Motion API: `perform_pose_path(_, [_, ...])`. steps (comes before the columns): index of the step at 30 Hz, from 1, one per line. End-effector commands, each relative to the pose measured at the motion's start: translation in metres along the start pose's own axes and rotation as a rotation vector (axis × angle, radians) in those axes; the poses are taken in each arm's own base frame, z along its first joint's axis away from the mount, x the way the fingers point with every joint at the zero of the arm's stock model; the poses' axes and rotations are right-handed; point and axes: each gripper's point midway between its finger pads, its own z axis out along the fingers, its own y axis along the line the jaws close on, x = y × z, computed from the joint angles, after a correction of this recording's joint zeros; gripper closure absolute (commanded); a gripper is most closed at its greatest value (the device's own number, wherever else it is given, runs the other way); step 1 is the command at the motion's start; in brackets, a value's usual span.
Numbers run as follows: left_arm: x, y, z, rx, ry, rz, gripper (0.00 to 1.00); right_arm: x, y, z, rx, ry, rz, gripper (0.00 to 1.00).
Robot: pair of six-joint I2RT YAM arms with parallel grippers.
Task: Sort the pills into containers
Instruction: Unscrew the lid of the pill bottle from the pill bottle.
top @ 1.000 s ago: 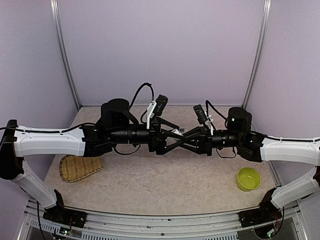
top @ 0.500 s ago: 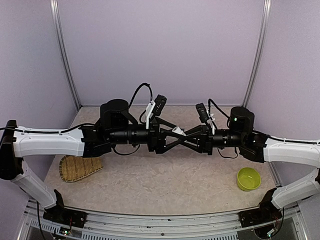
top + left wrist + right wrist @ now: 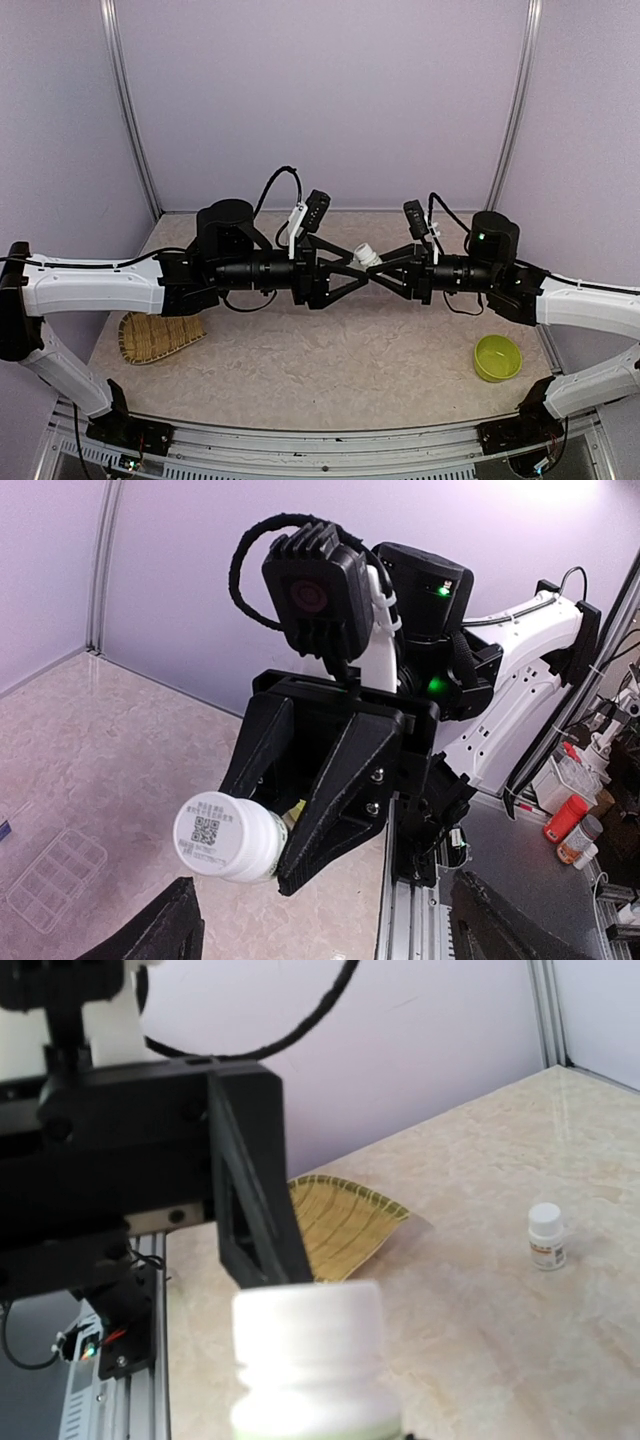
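Overhead, both arms reached inward and met above the middle of the table. The right end effector was clamped on a white pill bottle, held on its side off the table. One black finger lay across the top of the bottle and the other pressed its flank. The bottle's round cap, printed with a small square code, faced the left wrist camera. The left end effector stood wide open and gripped nothing. Its two fingertips showed far apart at the bottom of its own view, short of the bottle.

The clear compartment box lay flat on the table toward 8 o'clock in the left wrist view, well apart from both end effectors. Its grid of small cells was faintly visible, but the plastic was too pale and small to tell whether any pills sat in them, or how the lid stood.

From above, the woven bamboo tray rested at 8 o'clock from the table's centre and the lime-green bowl at 4 o'clock. The bowl looked bare inside.

Seen from the right wrist, the held bottle's cap filled the view at 6 o'clock. A second small white bottle stood upright on the table toward 3 o'clock, past the tray's edge.
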Motion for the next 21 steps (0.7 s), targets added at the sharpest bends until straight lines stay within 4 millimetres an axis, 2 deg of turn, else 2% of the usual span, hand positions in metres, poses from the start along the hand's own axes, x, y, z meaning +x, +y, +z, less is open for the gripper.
perform_pose_path(1, [-0.01, -0.005, -0.007, 0.006, -0.032, 0.021, 0.15, 0.001, 0.006, -0.005, -0.029, 0.0, -0.023, 0.93])
perform_pose_path(5, [-0.015, -0.004, -0.006, 0.002, -0.048, 0.018, 0.11, 0.005, 0.016, -0.002, -0.099, 0.002, -0.01, 0.93])
perform_pose_path(13, [-0.017, 0.002, 0.003, -0.003, -0.042, 0.014, 0.11, 0.013, 0.033, 0.009, -0.188, 0.023, -0.002, 0.92])
perform_pose_path(21, [-0.015, -0.003, 0.012, 0.036, -0.035, 0.002, 0.12, 0.018, 0.035, 0.018, -0.206, 0.025, 0.023, 0.92])
